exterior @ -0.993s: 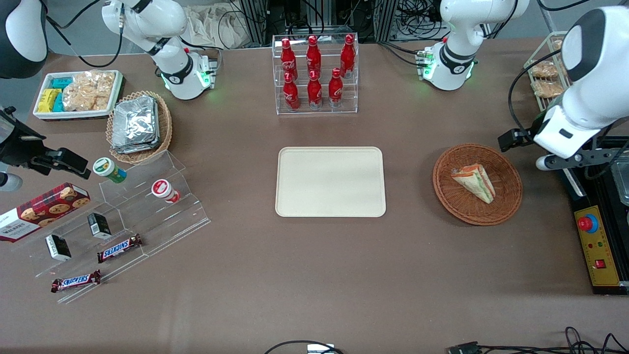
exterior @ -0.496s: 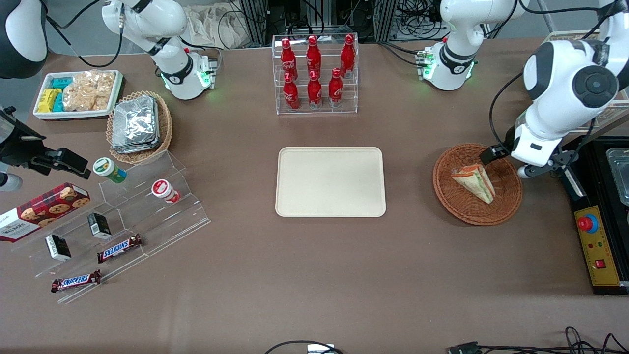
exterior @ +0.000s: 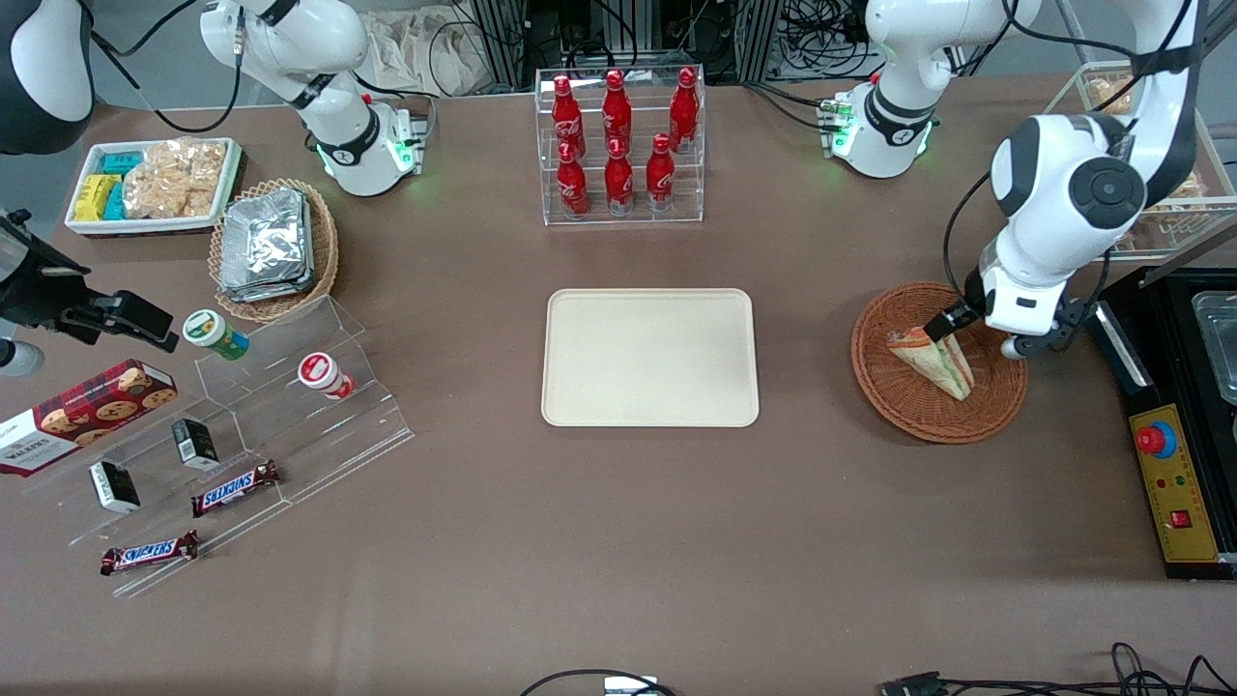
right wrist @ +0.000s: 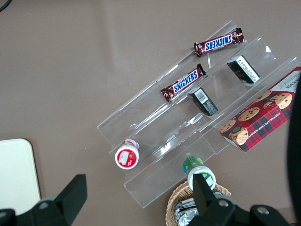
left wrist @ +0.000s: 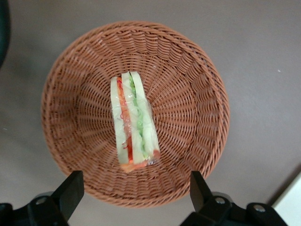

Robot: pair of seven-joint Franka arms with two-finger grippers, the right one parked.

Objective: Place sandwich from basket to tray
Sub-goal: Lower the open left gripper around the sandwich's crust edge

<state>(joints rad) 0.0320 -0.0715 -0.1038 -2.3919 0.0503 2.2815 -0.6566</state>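
Observation:
The sandwich [exterior: 933, 360], a clear-wrapped wedge with green and orange-red filling, lies in the round reddish-brown wicker basket [exterior: 875, 387] toward the working arm's end of the table. My gripper [exterior: 976, 335] hangs open well above the basket, one black finger [exterior: 939, 324] over the sandwich's wide end. In the left wrist view the sandwich [left wrist: 133, 122] lies in the middle of the basket [left wrist: 197, 94], and the gripper [left wrist: 135, 193] has its fingers [left wrist: 70, 190] spread wide over the rim, holding nothing. The cream-beige tray [exterior: 649, 357] sits bare at mid-table.
A clear rack of red bottles [exterior: 618, 145] stands farther from the camera than the tray. A black control box with a red button [exterior: 1174, 483] and a wire rack of baked goods [exterior: 1092, 135] flank the basket. An acrylic snack stand [exterior: 242, 416] and foil packs [exterior: 273, 246] lie toward the parked arm's end.
The left arm has come down, bringing the open gripper closer to the basket and the sandwich. The sandwich and basket have not moved.

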